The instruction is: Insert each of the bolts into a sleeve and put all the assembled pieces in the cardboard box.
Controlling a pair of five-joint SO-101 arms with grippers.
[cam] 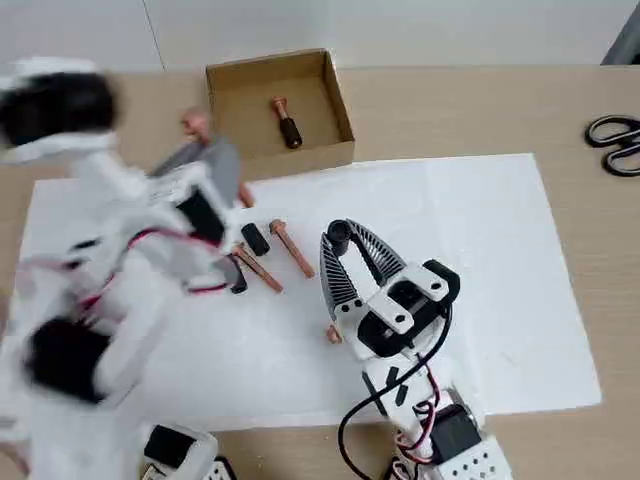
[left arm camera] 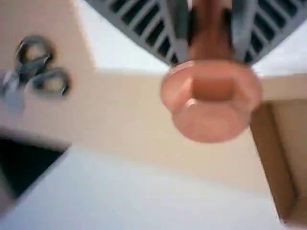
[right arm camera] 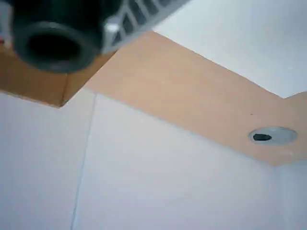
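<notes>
While the tan bench (cam: 480, 110) is carrying a white sheet (cam: 480, 280), the cardboard box (cam: 300, 155) is holding one assembled piece (cam: 287, 122). The left hand (left arm camera: 211, 28) is pinching a copper-coloured flanged bolt (left arm camera: 211, 98) beside the box. The right hand (cam: 345, 245) is gripping a black tubular sleeve (right arm camera: 55, 43) over the sheet. At least three loose bolts (cam: 292, 248) are lying nearby.

The left arm (cam: 110, 195) is smeared with blur in the high view. Scissors (cam: 612, 148) are cut by that view's edge. The sleeve's (right arm camera: 55, 45) far end and the bolt's (left arm camera: 211, 98) shaft run past their wrist views' edges.
</notes>
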